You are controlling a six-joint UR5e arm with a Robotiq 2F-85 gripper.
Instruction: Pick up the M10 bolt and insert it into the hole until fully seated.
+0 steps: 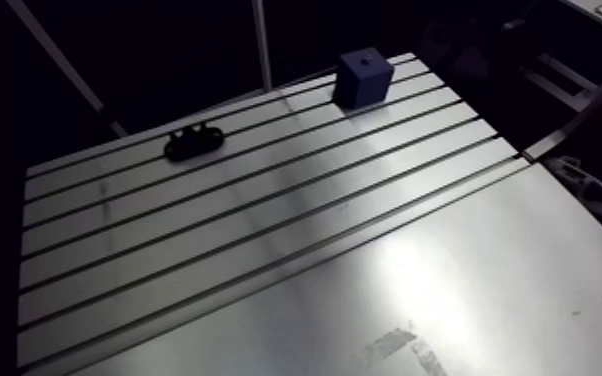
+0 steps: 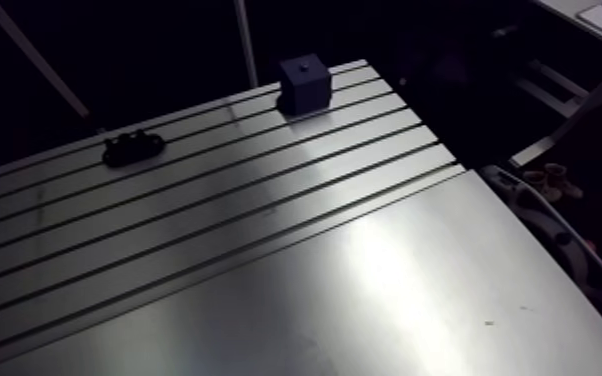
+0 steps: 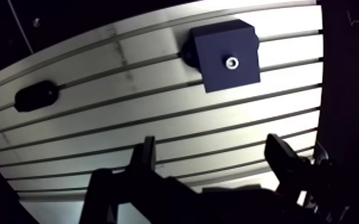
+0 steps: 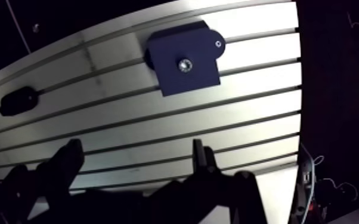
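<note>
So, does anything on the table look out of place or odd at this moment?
Nothing is spilled or askew. One odd point: a shiny metal piece already sits in the middle of the top face of the blue block, while the open end effector is empty and no loose bolt shows.

jaws apart, empty | bolt (image 3: 232, 62) sits in blue block (image 3: 217, 74) ahead | black holder (image 3: 34, 96) well apart on slotted table (image 3: 128, 110)

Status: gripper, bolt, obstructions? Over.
Gripper open, empty. Blue block ahead of it, metal glint in top hole; bolt or insert, cannot tell. Black holder off beside, apart. Nothing between gripper and block.
</note>
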